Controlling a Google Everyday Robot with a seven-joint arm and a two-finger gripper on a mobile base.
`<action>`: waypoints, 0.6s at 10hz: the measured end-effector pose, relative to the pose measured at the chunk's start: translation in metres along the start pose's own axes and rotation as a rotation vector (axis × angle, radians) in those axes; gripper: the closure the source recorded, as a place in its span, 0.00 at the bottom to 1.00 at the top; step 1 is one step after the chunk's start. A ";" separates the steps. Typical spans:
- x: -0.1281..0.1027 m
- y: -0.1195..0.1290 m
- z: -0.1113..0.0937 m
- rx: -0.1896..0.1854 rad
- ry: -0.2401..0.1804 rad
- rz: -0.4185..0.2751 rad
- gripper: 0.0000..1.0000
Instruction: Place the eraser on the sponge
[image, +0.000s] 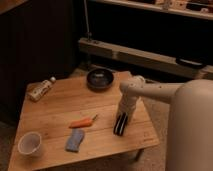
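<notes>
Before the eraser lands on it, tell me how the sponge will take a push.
The sponge lies flat and looks soft, so it would probably give and bend rather than stay stiff. It looks thin and light, so a nudge may slide it along the table. The gripper is at the eraser, apart from the sponge.

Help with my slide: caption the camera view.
Gripper at the eraser on the wooden table; sponge lies apart, near the cup.
</notes>
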 end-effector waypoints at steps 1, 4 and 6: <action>-0.001 -0.002 -0.001 0.000 -0.006 0.003 0.69; -0.002 -0.006 0.005 -0.028 -0.031 0.000 0.70; -0.002 -0.007 0.010 -0.046 -0.044 -0.003 0.70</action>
